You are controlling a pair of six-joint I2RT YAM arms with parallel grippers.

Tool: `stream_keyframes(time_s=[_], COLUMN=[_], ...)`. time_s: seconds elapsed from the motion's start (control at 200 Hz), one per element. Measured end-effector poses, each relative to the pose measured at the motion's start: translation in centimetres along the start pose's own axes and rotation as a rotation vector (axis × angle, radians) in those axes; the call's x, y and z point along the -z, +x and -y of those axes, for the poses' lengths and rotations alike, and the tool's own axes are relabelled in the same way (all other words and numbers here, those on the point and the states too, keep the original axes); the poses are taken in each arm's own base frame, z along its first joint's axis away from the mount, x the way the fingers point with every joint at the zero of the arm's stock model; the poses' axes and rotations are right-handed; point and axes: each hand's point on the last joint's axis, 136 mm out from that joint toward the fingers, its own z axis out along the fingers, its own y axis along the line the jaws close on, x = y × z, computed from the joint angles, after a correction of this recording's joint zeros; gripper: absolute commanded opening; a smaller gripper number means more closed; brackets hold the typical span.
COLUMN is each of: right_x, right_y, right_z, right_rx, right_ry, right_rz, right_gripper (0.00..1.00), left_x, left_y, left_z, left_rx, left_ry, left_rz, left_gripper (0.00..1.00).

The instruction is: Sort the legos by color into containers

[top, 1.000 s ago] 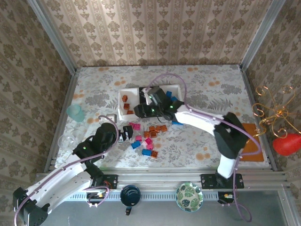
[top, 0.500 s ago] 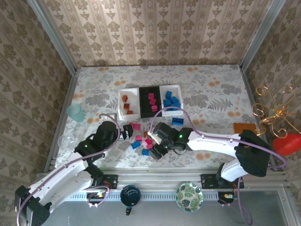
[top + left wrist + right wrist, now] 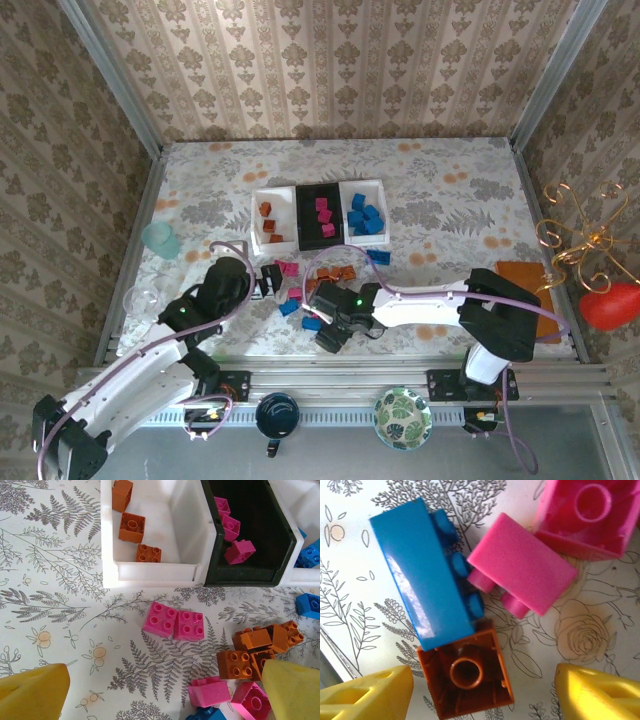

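Note:
Three containers stand in a row: a white tray (image 3: pixel 254 215) with orange legos, a black tray (image 3: pixel 312 238) with pink ones, and a white tray (image 3: pixel 384 200) with blue ones. Loose legos (image 3: pixel 322 283) lie in front of them. My left gripper (image 3: pixel 268 282) is open above bare table, with two pink bricks (image 3: pixel 174 622) ahead of it and an orange cluster (image 3: pixel 255 647) to its right. My right gripper (image 3: pixel 482 695) is open low over the pile. An upside-down orange brick (image 3: pixel 467 677) lies between its fingers, touching a blue brick (image 3: pixel 425 575), with a pink brick (image 3: pixel 522 570) beyond.
A teal cup (image 3: pixel 160 240) and a clear glass (image 3: pixel 140 298) stand at the table's left edge. An orange pad (image 3: pixel 530 285) lies at the right. A dark cup (image 3: pixel 277 415) and a green-patterned bowl (image 3: pixel 403 417) sit on the front rail. Walls close in three sides.
My right arm has swung back from over the trays to the loose pile near the front edge. The left arm has barely moved.

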Motion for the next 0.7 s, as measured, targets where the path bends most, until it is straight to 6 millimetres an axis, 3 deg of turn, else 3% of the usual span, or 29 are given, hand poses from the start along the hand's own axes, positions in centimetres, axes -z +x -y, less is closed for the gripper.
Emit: stream_keyframes(time_s=[0.37,0.56,0.7], right_x=[-0.3,0.0,1.0], right_y=[-0.3,0.2,1.5], right_z=[0.3,1.3,3.4], right_rx=[0.038,-0.002,-0.078], right_ry=[0.05,0.07,0.092], right_rz=[-0.001,0.008,0.021], right_gripper=[0.39,0.34,0.31], left_x=[-0.1,-0.1,-0.1], left_y=[0.1,0.1,0.2], left_z=[-0.2,-0.1,0.0], left_rx=[0.012,0.016,0.016], left_ry=[0.003,0.011,0.017], left_rz=[-0.008,-0.014,-0.017], left_gripper=[1.0,1.0,1.0])
